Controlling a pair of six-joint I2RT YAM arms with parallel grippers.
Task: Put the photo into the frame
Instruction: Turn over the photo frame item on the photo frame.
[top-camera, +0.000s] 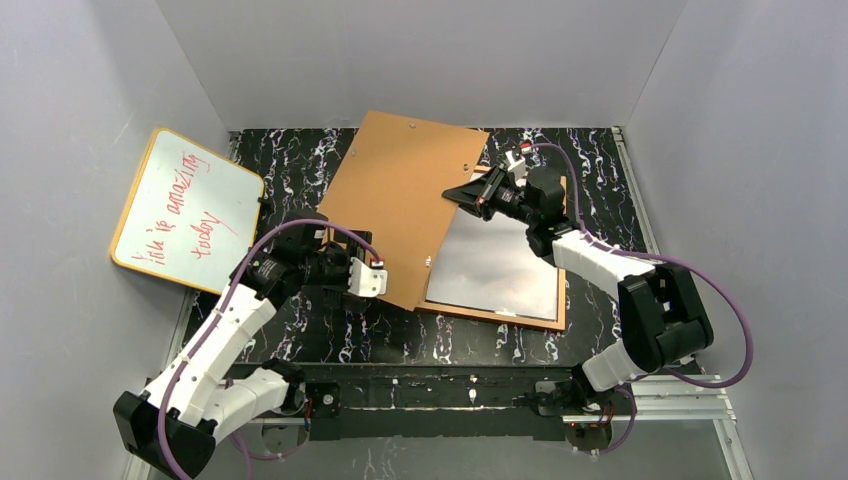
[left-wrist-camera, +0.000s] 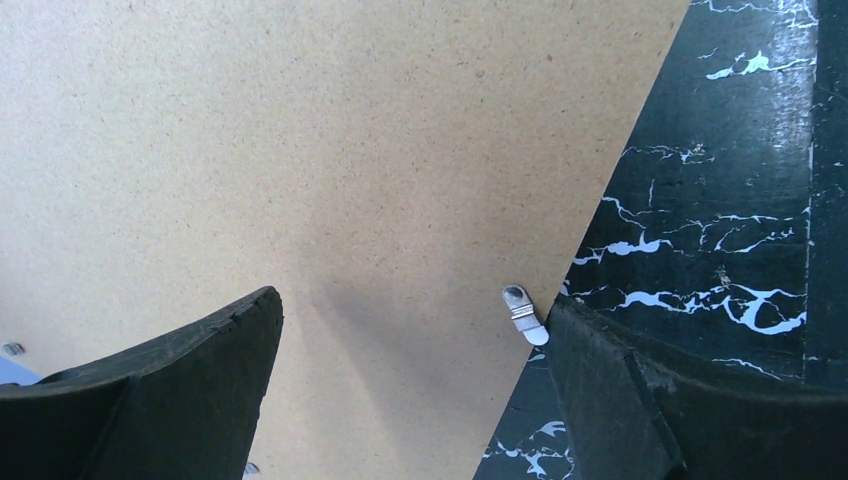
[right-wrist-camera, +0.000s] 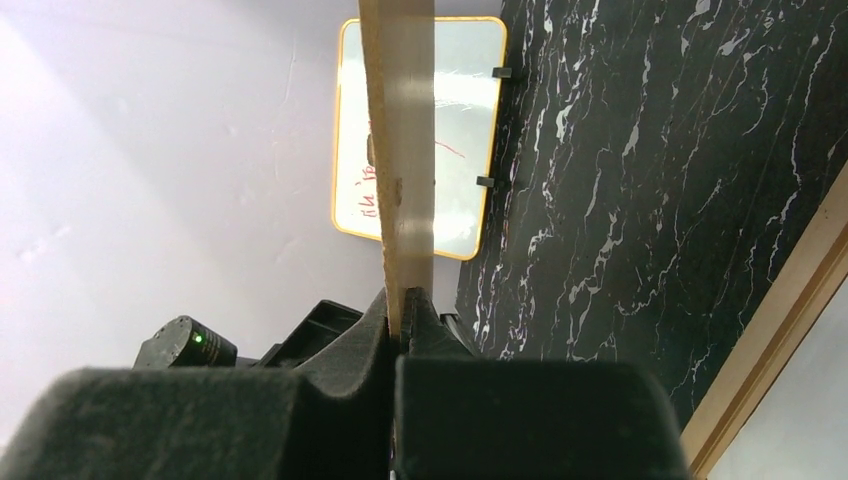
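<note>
The frame (top-camera: 500, 314) lies flat at the table's centre-right, its orange-brown border around a pale grey sheet (top-camera: 495, 262). I cannot tell whether that sheet is the photo's white back or the clear sheet, and no printed side shows. My right gripper (top-camera: 472, 196) is shut on the right edge of the brown backing board (top-camera: 400, 200) and holds it tilted up over the frame's left side. The board shows edge-on (right-wrist-camera: 405, 200) in the right wrist view, pinched at the gripper (right-wrist-camera: 402, 312). My left gripper (top-camera: 380, 280) is open at the board's lower edge. Its fingers (left-wrist-camera: 170, 390) straddle the board (left-wrist-camera: 350, 150), touching nothing.
A yellow-edged whiteboard (top-camera: 185, 210) with red writing leans on the left wall and also shows in the right wrist view (right-wrist-camera: 455, 130). A small metal turn clip (left-wrist-camera: 525, 315) sits at the board's edge. The black marbled table (top-camera: 400, 340) is walled on three sides.
</note>
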